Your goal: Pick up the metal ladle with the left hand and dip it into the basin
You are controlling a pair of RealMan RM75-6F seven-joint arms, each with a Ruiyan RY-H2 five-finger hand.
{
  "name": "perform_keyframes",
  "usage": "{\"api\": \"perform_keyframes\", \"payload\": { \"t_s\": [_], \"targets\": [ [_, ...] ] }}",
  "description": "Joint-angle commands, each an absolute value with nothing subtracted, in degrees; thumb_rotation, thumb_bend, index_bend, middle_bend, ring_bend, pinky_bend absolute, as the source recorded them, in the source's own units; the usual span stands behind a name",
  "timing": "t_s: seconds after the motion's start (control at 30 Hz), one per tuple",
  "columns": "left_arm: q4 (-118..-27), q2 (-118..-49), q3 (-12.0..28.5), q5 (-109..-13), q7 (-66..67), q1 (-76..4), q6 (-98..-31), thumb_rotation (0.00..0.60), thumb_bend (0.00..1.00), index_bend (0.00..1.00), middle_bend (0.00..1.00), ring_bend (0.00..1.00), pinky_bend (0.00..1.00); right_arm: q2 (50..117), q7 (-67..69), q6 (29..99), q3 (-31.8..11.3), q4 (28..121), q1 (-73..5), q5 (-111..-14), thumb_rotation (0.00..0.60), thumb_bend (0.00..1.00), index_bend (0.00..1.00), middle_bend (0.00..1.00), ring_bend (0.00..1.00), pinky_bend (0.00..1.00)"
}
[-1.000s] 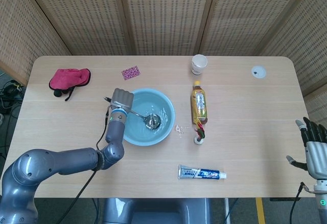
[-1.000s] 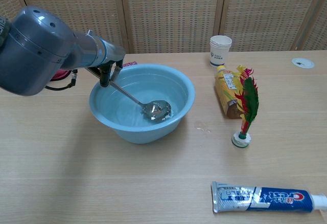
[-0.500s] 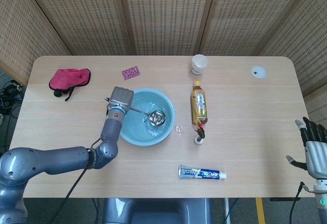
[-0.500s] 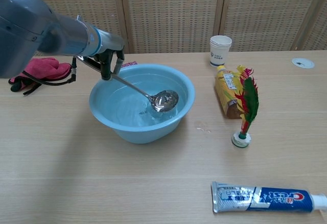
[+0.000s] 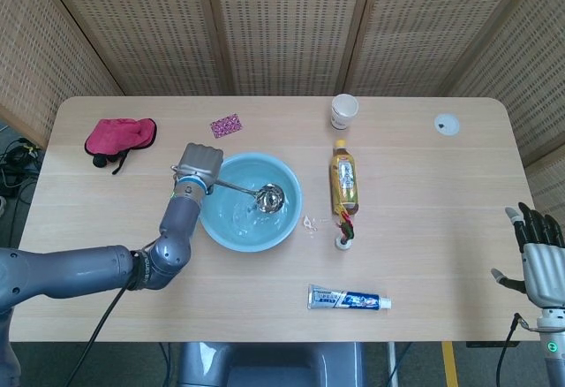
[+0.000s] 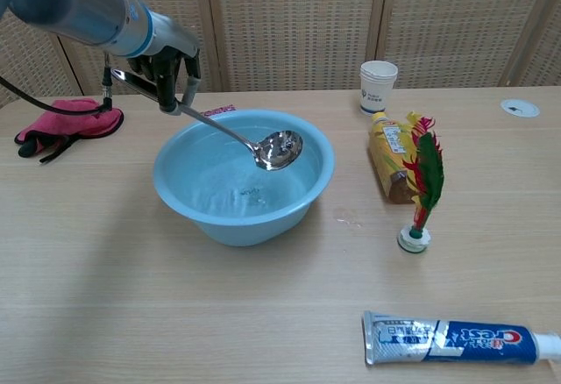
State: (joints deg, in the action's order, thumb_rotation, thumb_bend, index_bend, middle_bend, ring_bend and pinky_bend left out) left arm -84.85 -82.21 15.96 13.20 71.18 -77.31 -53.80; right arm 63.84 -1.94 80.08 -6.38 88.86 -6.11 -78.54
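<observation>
A light blue basin with water in it stands left of the table's middle. My left hand holds the metal ladle's handle above the basin's left rim. The ladle slopes down to the right. Its shiny bowl hangs over the basin's right half, level with the rim and clear of the water. My right hand shows only in the head view, at the right edge off the table, fingers spread and holding nothing.
A drink bottle and a feathered shuttlecock lie right of the basin. A toothpaste tube lies near the front. A paper cup, a red cloth and a pink packet sit at the back.
My left hand has risen, lifting the ladle's bowl from the basin's bottom up out of the water. The right hand has hardly moved.
</observation>
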Motion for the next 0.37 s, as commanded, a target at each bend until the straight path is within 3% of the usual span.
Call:
{"api": "perform_keyframes", "payload": {
  "t_s": [0.03, 0.37],
  "targets": [
    [-87.2, -79.2, 16.8, 19.3, 74.4, -79.7, -54.9, 0.6, 0.82, 0.75, 0.93, 0.96, 1.0, 63.9, -2.0, 80.0, -6.4, 88.8, -6.1, -78.4, 0.6, 0.0, 0.0, 0.0, 0.0, 0.0],
    [-88.5, -76.2, 18.0, 27.7, 79.6, -82.4, -56.9, 0.6, 0.82, 0.75, 0.93, 0.96, 1.0, 63.9, -2.3, 80.0, -6.5, 88.9, -6.2, -78.2, 0.6, 0.0, 0.0, 0.0, 0.0, 0.0]
  ]
}}
